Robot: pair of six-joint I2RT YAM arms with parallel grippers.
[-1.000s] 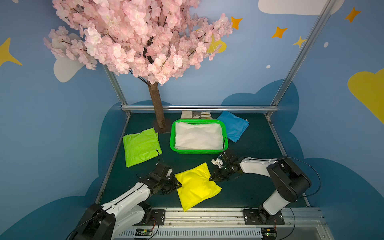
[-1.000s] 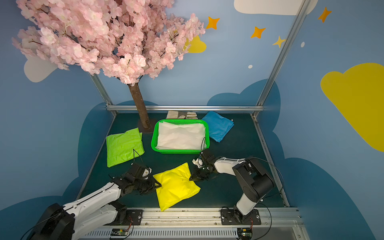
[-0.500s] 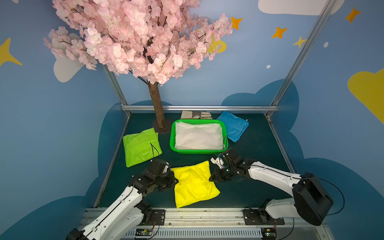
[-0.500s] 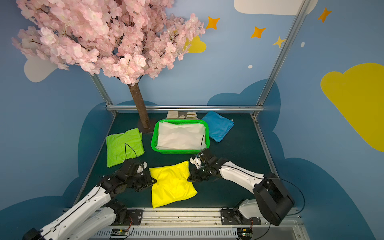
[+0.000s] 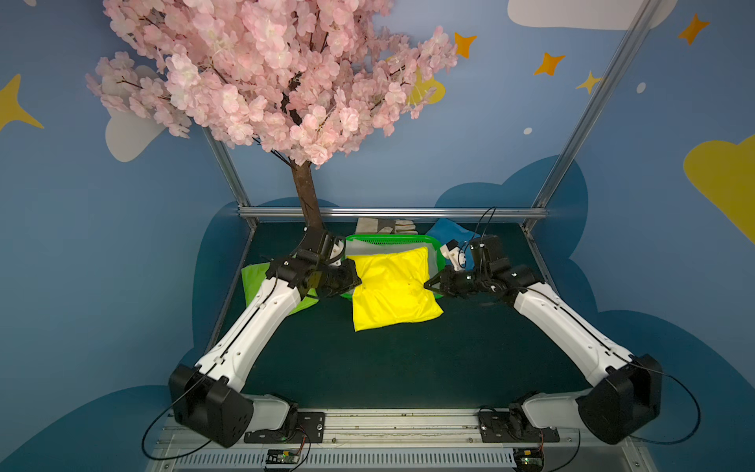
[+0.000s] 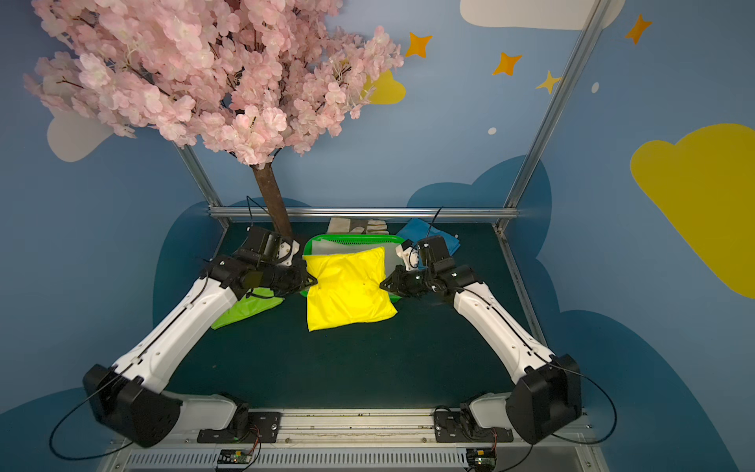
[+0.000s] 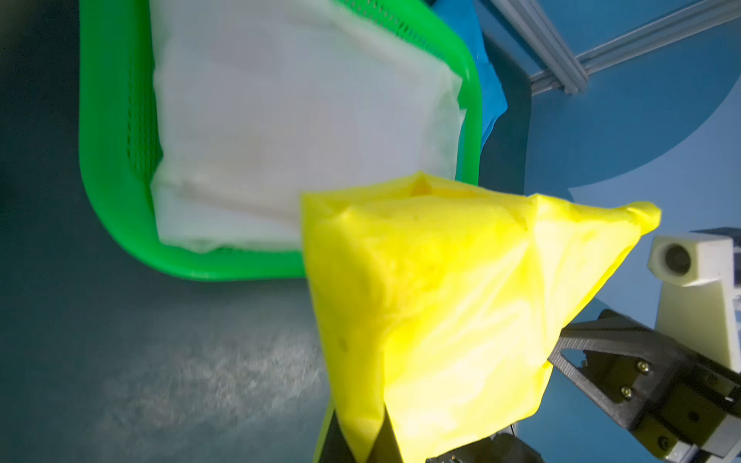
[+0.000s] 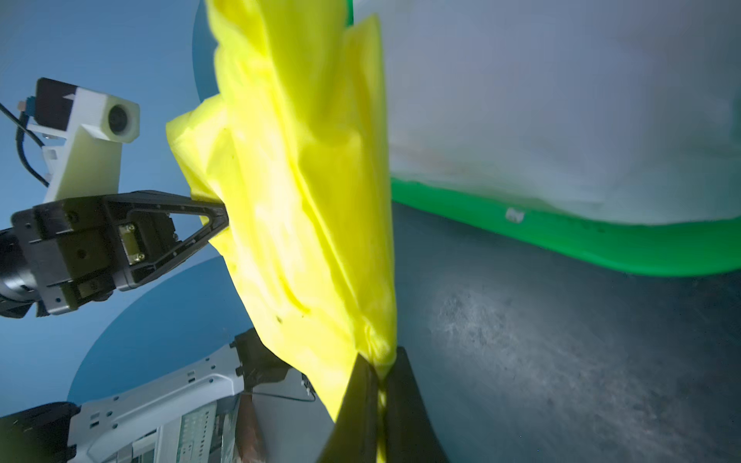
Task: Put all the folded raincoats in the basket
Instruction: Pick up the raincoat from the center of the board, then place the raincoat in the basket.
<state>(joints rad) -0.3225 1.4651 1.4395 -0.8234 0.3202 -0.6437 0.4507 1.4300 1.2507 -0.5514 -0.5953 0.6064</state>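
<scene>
- The yellow folded raincoat (image 5: 394, 288) hangs in the air between the two claws, up off the dark counter (image 5: 408, 367).
- The left claw (image 5: 354, 282) is pinched tight on the raincoat's left edge.
- The right claw (image 5: 429, 286) is pinched tight on its right edge. In the right wrist view the two black fingers (image 8: 361, 401) press together with yellow plastic squeezed between them.
- The raincoat is pulled flat from one claw to the other. It looks almost square, so I cannot pick a long side.
- One edge points away past the claws, toward the basket. The opposite edge droops on the robot's side of the claws and slants a little.
- The green basket (image 5: 388, 237) sits on the counter just past both claws. In both top views the raincoat covers its near part.
- The left wrist view shows the near rim (image 7: 224, 269) of the basket beside the raincoat's hanging edge.
- A white folded raincoat (image 7: 300, 120) lies inside the basket.
- A lime green raincoat (image 5: 251, 278) lies on the counter under the left arm, behind the left claw.
- A blue raincoat (image 5: 449, 233) lies past the right claw, beside the basket.
</scene>
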